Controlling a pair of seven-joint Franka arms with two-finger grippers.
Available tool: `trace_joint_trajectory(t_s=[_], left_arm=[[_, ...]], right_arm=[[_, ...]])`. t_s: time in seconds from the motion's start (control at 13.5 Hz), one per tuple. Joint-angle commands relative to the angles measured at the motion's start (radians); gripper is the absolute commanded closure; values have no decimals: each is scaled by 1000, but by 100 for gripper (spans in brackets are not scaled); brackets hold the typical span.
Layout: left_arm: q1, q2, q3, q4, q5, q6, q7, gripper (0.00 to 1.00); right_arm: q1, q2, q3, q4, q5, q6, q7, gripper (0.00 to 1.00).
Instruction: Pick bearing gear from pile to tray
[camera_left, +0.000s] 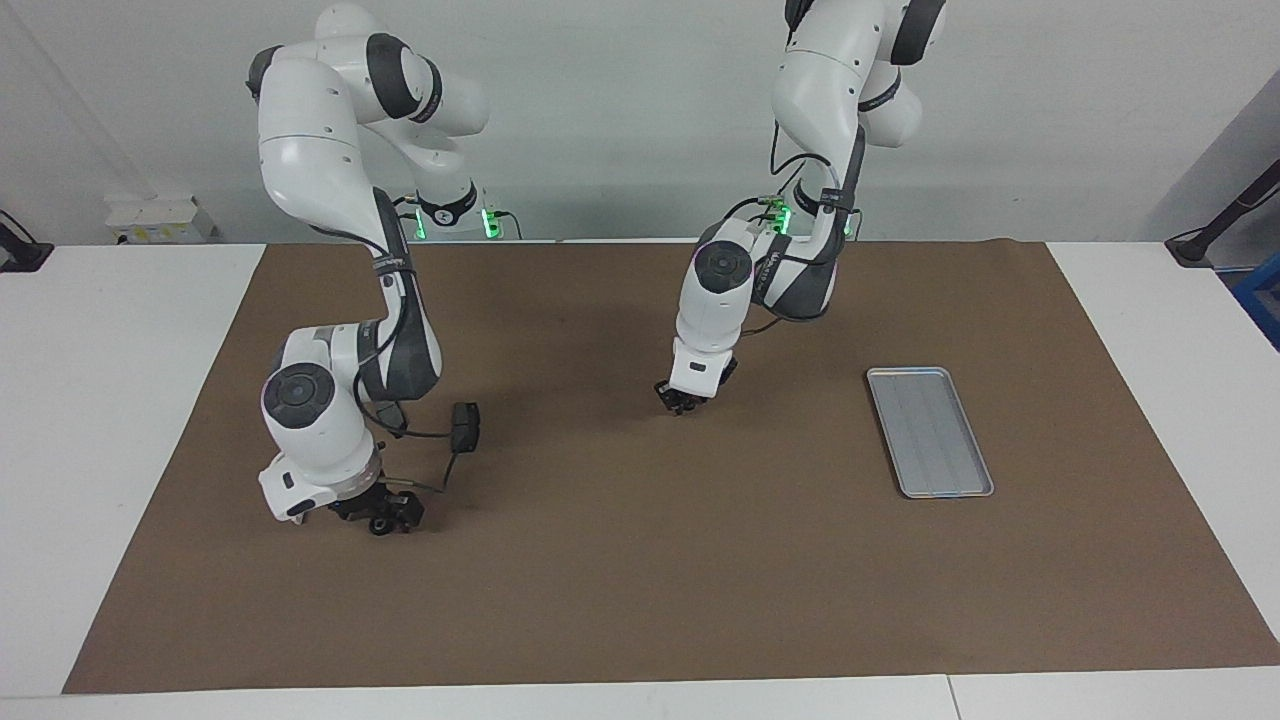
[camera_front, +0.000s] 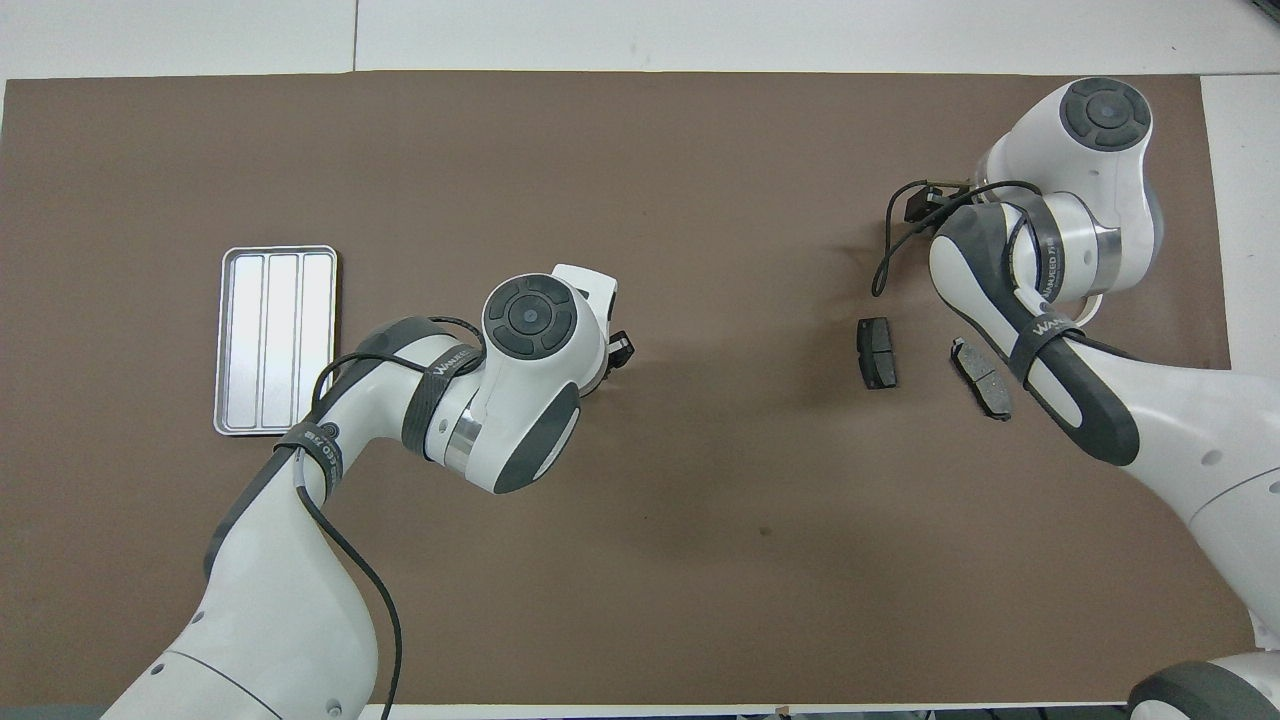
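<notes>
- Plain grey wall at the back, white table in front of it, big brown mat covering most of the top.
- Silver-grey metal tray flat on the mat toward the left arm's end of the table, long side running away from the robots, ridged floor showing end to end.
- Pile down at the right arm's end, well apart from the tray: two dark grey brake pads lying flat on the mat, one closer to mid-table, the other just beside it and close by the right arm's forearm in the overhead view.
- Small black round part, looks like the bearing gear, farther from the robots than both pads, sitting on the mat.
- Right gripper down low right on top of that round part, wrist tilted, black fingers either side of it. Can't tell whether pinching it or just straddling it; completely hidden under the arm's own wrist from overhead.
- Loose black cable looping off the right wrist, hanging near the pads.
- Left gripper pointed straight down, low over bare mat around mid-table, between the pile and the tray and nowhere near touching the tray. Jaws too dark and bunched up to call: can't tell if spread, pressed together, or pinching anything.
- From overhead, only a black tip of the left gripper poking out past the big round wrist joint.
</notes>
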Motion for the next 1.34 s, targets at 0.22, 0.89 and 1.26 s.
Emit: trace_joint_trajectory(t_s=[0.22,0.89,1.26], left_arm=[[-35,-32,15,-52,-5,26,-32,72],[206,-242,24,-93,-4,-296,351,97],[535,-268,26,-136,-4,-315,921,97]], right_arm=[[-32,5,19,-10,-2,11,1,25],[-30,5,19,-10,24,4,1,100],[-10,-29,28,136,7,-282,-23,100]])
